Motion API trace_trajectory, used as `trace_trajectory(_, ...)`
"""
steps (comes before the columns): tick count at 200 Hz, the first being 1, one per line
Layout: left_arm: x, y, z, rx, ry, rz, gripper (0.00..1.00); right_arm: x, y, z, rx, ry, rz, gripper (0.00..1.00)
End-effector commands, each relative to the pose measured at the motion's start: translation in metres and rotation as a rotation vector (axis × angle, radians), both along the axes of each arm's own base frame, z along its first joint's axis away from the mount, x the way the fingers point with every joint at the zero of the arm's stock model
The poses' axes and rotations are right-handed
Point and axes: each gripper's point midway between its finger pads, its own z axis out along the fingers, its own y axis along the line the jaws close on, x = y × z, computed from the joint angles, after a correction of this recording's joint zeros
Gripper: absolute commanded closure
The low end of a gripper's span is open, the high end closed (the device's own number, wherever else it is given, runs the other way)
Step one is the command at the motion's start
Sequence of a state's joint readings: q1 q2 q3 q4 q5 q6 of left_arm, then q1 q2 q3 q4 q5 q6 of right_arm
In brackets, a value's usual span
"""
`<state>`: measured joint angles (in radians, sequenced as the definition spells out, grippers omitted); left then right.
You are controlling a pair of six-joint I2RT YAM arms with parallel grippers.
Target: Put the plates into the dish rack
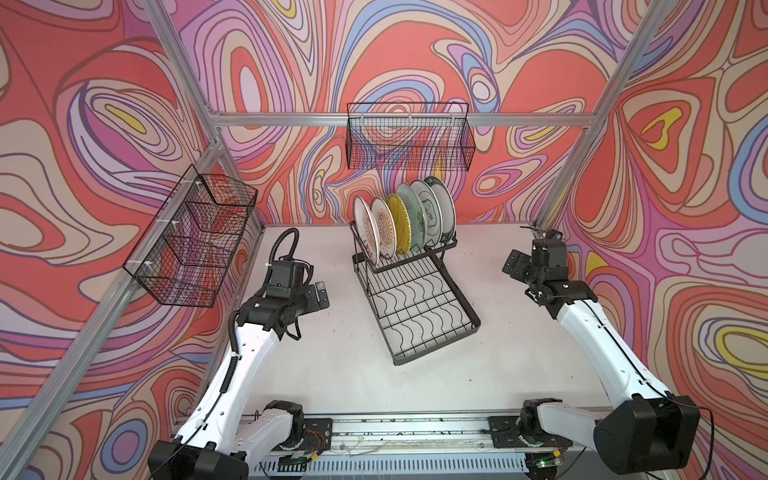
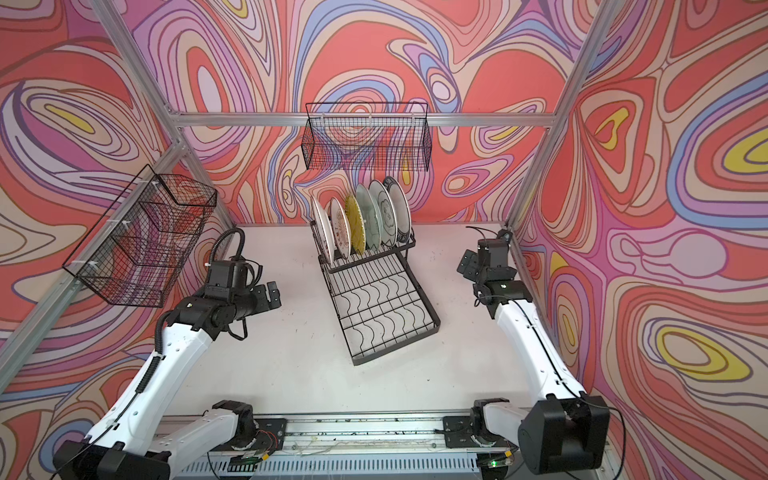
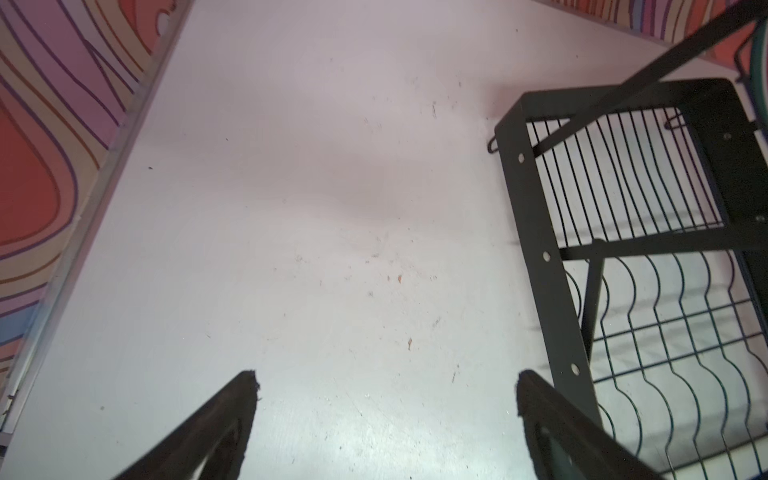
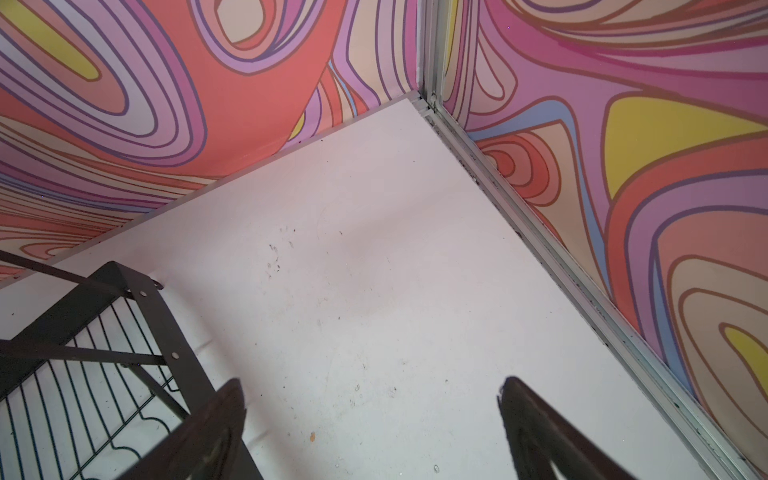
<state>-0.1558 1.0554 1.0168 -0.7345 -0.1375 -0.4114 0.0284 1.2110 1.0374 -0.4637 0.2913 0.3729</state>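
Holding six plates [image 1: 405,222] on edge in the dish rack [image 1: 415,307] raised slotted tier, wires spacing them apart; hovering left gripper [image 3: 386,382] and right gripper [image 4: 370,386] spread wide, gripping nothing, flanking it.

The plates [image 1: 405,226] are white with orange rays, yellow and pale green. The dish rack [image 1: 437,344] is black, the desk [image 1: 332,374] white, the walls [image 1: 104,124] swirly red and purple.

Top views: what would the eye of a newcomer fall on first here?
First, the swirling red, pink and lilac wall print all around. Then the six round patterned dinner plates, standing on edge in the raised tier of the black wire dish rack at the far middle of the table.
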Motion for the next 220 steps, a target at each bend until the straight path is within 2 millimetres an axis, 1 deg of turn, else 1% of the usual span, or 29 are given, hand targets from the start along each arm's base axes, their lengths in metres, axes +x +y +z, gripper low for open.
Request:
trace_trajectory(1, 0.015, 0.026, 0.004, 0.092, -0.085, 0.113, 0.0, 0.004, -0.013, 0.001, 0.01, -0.052, -0.057, 0.02)
trace_trajectory(24, 0.027, 0.04, -0.007, 0.091, -0.16, 0.182, 0.0, 0.001, -0.031, -0.008, -0.018, -0.061, -0.125, 0.02)
trace_trajectory(43, 0.037, 0.05, -0.018, 0.125, -0.223, 0.195, 0.0, 0.001, -0.034, -0.017, -0.005, -0.059, -0.113, 0.02)
trace_trajectory(45, 0.035, 0.051, -0.024, 0.134, -0.211, 0.195, 0.0, 0.001, -0.035, -0.019, -0.002, -0.059, -0.113, 0.02)
trace_trajectory(52, 0.042, 0.054, -0.021, 0.152, -0.265, 0.2, 0.0, 0.001, -0.037, -0.022, 0.006, -0.057, -0.112, 0.02)
trace_trajectory(68, 0.046, 0.063, -0.029, 0.204, -0.289, 0.224, 0.0, -0.001, -0.042, -0.03, 0.015, -0.049, -0.113, 0.02)
trace_trajectory(93, 0.055, 0.064, -0.042, 0.27, -0.326, 0.173, 0.0, -0.005, -0.052, -0.037, 0.023, -0.034, -0.118, 0.02)
trace_trajectory(105, 0.059, 0.063, -0.045, 0.3, -0.373, 0.147, 0.0, -0.006, -0.054, -0.04, 0.022, -0.029, -0.113, 0.02)
trace_trajectory(108, 0.061, 0.063, -0.043, 0.309, -0.389, 0.14, 0.0, -0.006, -0.055, -0.041, 0.021, -0.028, -0.112, 0.02)
trace_trajectory(110, 0.058, 0.063, -0.05, 0.316, -0.384, 0.135, 0.0, -0.006, -0.055, -0.041, 0.019, -0.028, -0.11, 0.02)
trace_trajectory(112, 0.057, 0.063, -0.053, 0.323, -0.388, 0.129, 0.0, -0.006, -0.055, -0.042, 0.018, -0.027, -0.109, 0.02)
trace_trajectory(127, 0.06, 0.064, -0.059, 0.355, -0.437, 0.117, 0.0, -0.006, -0.055, -0.044, 0.013, -0.028, -0.096, 0.02)
trace_trajectory(148, 0.066, 0.067, -0.072, 0.338, -0.426, 0.12, 0.0, -0.005, -0.055, -0.046, 0.03, -0.035, -0.087, 0.02)
trace_trajectory(164, 0.071, 0.064, -0.081, 0.297, -0.439, 0.103, 0.0, -0.005, -0.054, -0.049, 0.035, -0.031, -0.081, 0.02)
trace_trajectory(171, 0.075, 0.06, -0.084, 0.29, -0.448, 0.07, 0.0, -0.004, -0.054, -0.049, 0.035, -0.032, -0.077, 0.02)
trace_trajectory(187, 0.084, 0.045, -0.093, 0.259, -0.469, -0.04, 0.0, -0.002, -0.051, -0.052, 0.031, -0.025, -0.056, 0.02)
trace_trajectory(204, 0.093, 0.03, -0.111, 0.199, -0.469, -0.151, 0.0, -0.001, -0.051, -0.054, 0.024, -0.034, -0.045, 0.01)
trace_trajectory(215, 0.096, 0.018, -0.121, 0.169, -0.469, -0.229, 0.0, 0.0, -0.051, -0.056, 0.019, -0.043, -0.041, 0.02)
trace_trajectory(220, 0.097, 0.015, -0.121, 0.169, -0.475, -0.248, 0.0, 0.0, -0.051, -0.057, 0.018, -0.046, -0.04, 0.02)
